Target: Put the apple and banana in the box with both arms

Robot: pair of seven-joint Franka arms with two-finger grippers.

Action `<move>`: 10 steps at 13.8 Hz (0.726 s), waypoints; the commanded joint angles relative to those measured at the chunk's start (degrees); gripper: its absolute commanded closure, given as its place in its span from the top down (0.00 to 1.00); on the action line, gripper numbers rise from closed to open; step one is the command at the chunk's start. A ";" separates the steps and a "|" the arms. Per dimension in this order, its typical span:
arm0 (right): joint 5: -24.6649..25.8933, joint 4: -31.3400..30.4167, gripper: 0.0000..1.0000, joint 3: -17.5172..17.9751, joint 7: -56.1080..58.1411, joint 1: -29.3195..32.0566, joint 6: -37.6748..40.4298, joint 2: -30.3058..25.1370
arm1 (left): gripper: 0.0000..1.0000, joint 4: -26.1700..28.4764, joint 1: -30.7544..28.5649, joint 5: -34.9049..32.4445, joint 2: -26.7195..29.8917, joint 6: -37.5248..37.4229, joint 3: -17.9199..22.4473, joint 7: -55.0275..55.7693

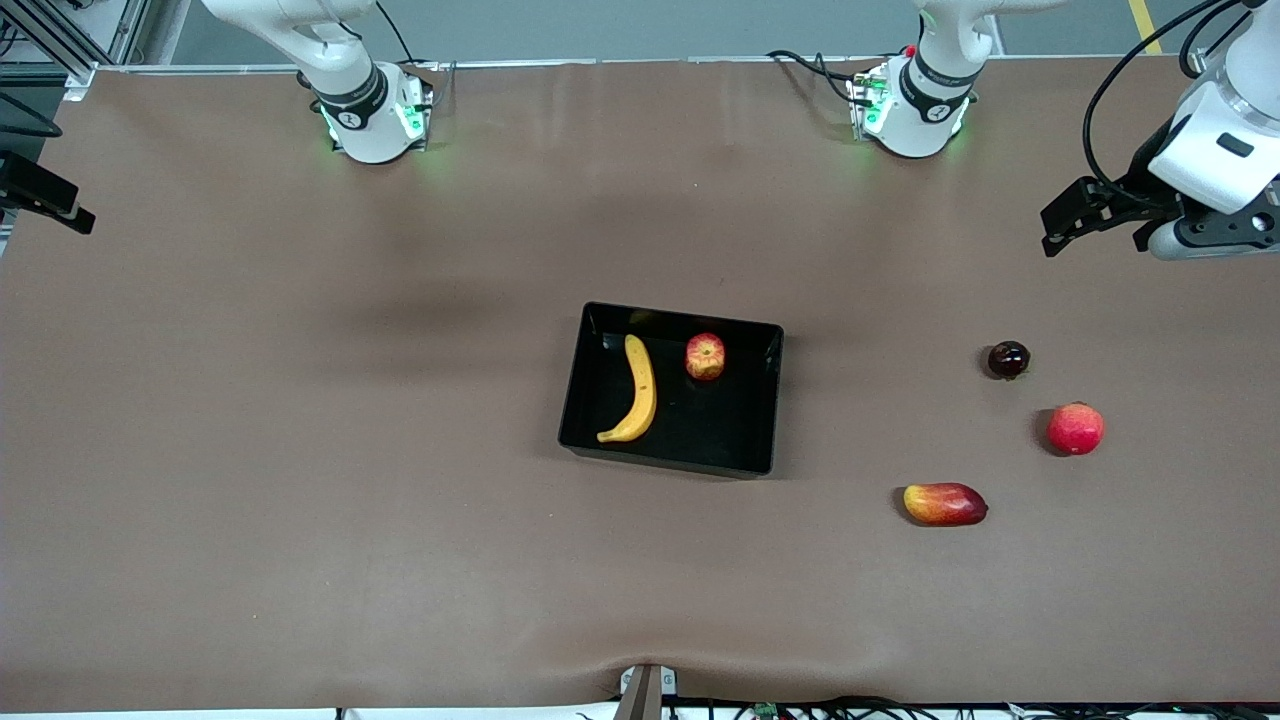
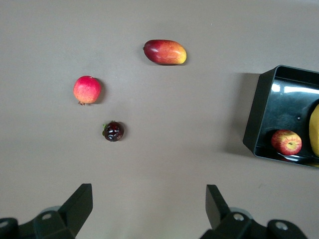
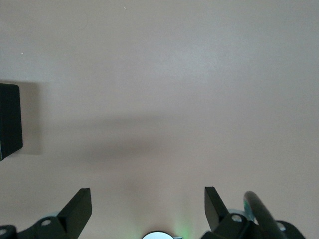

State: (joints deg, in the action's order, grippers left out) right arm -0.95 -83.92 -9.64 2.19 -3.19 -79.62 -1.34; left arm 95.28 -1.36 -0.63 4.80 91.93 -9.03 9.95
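Two fruits, banana [image 1: 637,391] and apple [image 1: 705,356], lie in the box [image 1: 600,440], well apart from the spread, empty left gripper [image 2: 149,209] and right gripper [image 3: 148,208], both over bare table [image 1: 300,450].

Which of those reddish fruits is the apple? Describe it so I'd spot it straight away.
Find the black box in the middle of the table. Two fruits lie in it: the long yellow banana and, beside it toward the left arm's end, the apple. It is small and round, red with yellow streaks, and the only reddish fruit inside the box.
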 commanded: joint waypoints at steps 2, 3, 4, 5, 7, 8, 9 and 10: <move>-0.98 0.60 1.00 0.68 0.80 1.43 0.26 0.20 | 1.00 -1.93 0.13 0.72 -0.67 -2.10 -0.02 -0.45; -0.98 0.69 1.00 0.68 0.80 1.43 0.26 0.20 | 1.00 -2.02 -0.04 0.81 -0.67 -2.19 -0.02 -0.54; -0.98 0.69 1.00 0.68 0.80 1.43 0.26 0.20 | 1.00 -2.11 -0.22 0.90 -0.67 -2.28 -0.02 -0.54; -0.89 0.69 1.00 0.68 0.80 1.43 0.17 0.20 | 1.00 -2.11 -0.22 0.90 -0.58 -2.37 -0.02 -0.63; -0.98 0.69 1.00 0.68 0.80 1.34 0.17 0.20 | 1.00 -2.11 -0.22 0.90 -0.67 -2.37 -0.02 -0.54; -0.98 0.69 1.00 0.68 0.80 1.34 0.17 0.20 | 1.00 -2.11 -0.22 0.99 -0.67 -2.37 -0.02 -0.54; -1.07 0.78 1.00 0.68 0.80 1.34 0.17 0.20 | 1.00 -2.03 -0.30 1.07 -0.67 -2.45 -0.02 -0.63; -1.07 0.78 1.00 0.68 0.80 1.17 0.17 0.20 | 1.00 -2.03 -0.31 1.07 -0.67 -2.63 -0.02 -0.63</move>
State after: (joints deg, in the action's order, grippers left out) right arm -0.96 -83.92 -9.64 2.19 -3.19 -79.66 -1.34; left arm 94.61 -1.40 -0.63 4.66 90.79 -9.02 9.95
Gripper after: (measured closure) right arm 0.000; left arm 0.000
